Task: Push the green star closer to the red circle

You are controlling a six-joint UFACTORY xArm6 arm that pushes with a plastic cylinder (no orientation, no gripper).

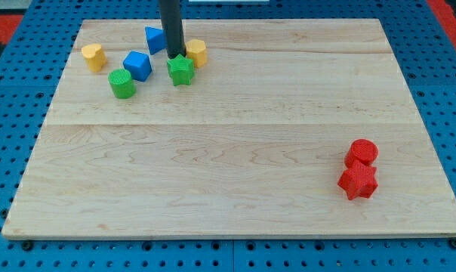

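Note:
The green star point(181, 69) lies near the view's top left of centre on the wooden board point(235, 151). The red circle point(362, 152) lies far off at the view's lower right, touching a red star point(358, 181) just below it. My tip point(173, 56) stands at the green star's upper left edge, touching or nearly touching it. The dark rod rises from there out of the view's top.
Around the green star lie a blue triangle point(155, 39), a yellow hexagon point(196, 52), a blue cube point(137, 66), a green cylinder point(122, 83) and a yellow heart point(93, 57). The board rests on a blue pegboard point(16, 113).

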